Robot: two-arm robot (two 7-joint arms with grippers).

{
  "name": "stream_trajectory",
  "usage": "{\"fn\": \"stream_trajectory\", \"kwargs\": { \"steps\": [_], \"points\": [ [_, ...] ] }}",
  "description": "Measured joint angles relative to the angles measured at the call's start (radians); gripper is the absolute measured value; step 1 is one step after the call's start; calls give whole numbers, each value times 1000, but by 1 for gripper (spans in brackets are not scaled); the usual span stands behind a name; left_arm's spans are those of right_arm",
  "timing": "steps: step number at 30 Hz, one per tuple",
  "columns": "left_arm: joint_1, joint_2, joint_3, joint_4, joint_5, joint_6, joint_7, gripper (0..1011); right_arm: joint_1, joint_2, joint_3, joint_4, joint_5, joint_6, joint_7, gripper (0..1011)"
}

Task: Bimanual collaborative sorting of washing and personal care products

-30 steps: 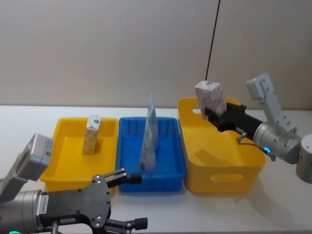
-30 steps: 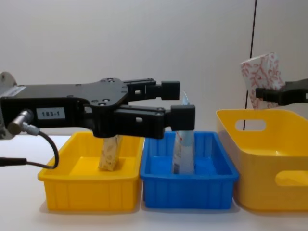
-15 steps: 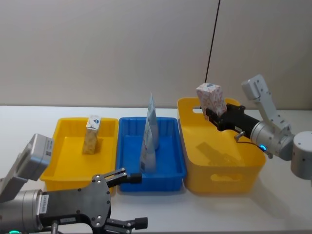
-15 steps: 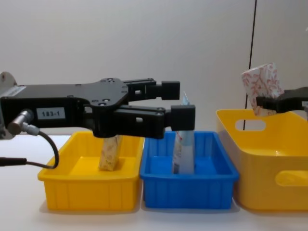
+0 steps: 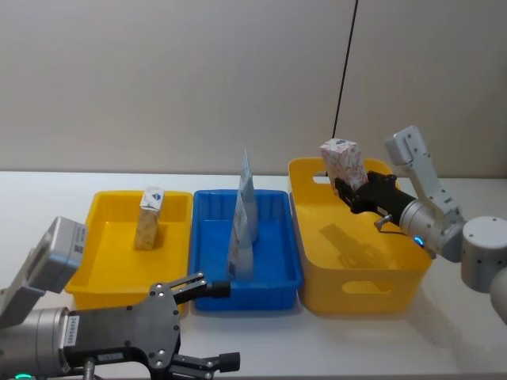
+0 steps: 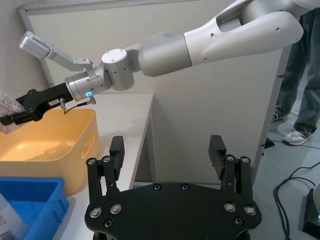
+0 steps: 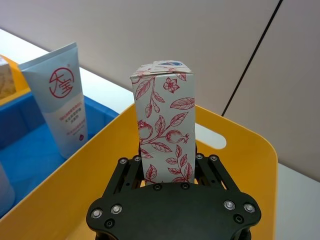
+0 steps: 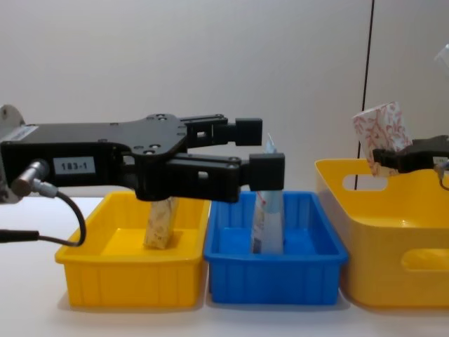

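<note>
This is a robotics lab: a bare white table (image 5: 412,348) against a blank beige wall (image 5: 158,79), with a yellow tray (image 5: 83,271), a blue tray (image 5: 269,299) and a yellow tub (image 5: 341,297) lined up in a staged row. A white robot arm (image 6: 225,35) holds a red-vine pack (image 5: 341,157) in its right gripper (image 5: 346,188). A black seam runs down the wall, and loose cables (image 6: 292,175) trail on the floor.

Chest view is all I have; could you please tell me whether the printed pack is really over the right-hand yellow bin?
Observer: Yes, the head view shows the right gripper holding the white pack upright over the yellow bin, near its far wall.
Operator: Thank you; what is half hidden on my left?
Observer: A cream carton, upright toward the back of the left yellow tray, behind the open left gripper.
</note>
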Motion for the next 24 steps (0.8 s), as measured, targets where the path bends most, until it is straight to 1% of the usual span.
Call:
{"fn": "stream_trajectory", "kwargs": {
  "steps": [4, 5, 7, 8, 9, 11, 13, 14, 15, 16, 19, 23, 24],
  "points": [
    [0, 0, 0, 0, 0, 0, 0, 1001, 8, -15, 4, 26, -6, -8, -21, 375],
    [0, 0, 0, 0, 0, 0, 0, 1001, 10, -19, 6, 31, -7, -10, -28, 397],
    [0, 0, 0, 0, 0, 0, 0, 1001, 11, -22, 8, 35, -9, -12, -34, 483],
    [0, 0, 0, 0, 0, 0, 0, 1001, 12, -24, 9, 36, -10, -13, -38, 547],
    [0, 0, 0, 0, 0, 0, 0, 1001, 12, -25, 10, 39, -11, -13, -41, 547],
    [0, 0, 0, 0, 0, 0, 0, 1001, 12, -29, 12, 43, -14, -17, -52, 612],
    [0, 0, 0, 0, 0, 0, 0, 1001, 13, -31, 13, 45, -16, -18, -59, 653],
    [0, 0, 0, 0, 0, 0, 0, 1001, 13, -32, 15, 47, -18, -20, -66, 717],
    [0, 0, 0, 0, 0, 0, 0, 1001, 13, -33, 15, 47, -19, -21, -69, 730],
    [0, 0, 0, 0, 0, 0, 0, 1001, 13, -33, 16, 48, -21, -23, -74, 789],
    [0, 0, 0, 0, 0, 0, 0, 1001, 13, -35, 20, 49, -24, -27, -88, 852],
    [0, 0, 0, 0, 0, 0, 0, 1001, 8, -34, 27, 38, -26, -29, -104, 979],
    [0, 0, 0, 0, 0, 0, 0, 1001, 6, -34, 28, 34, -26, -29, -105, 979]
  ]
}}
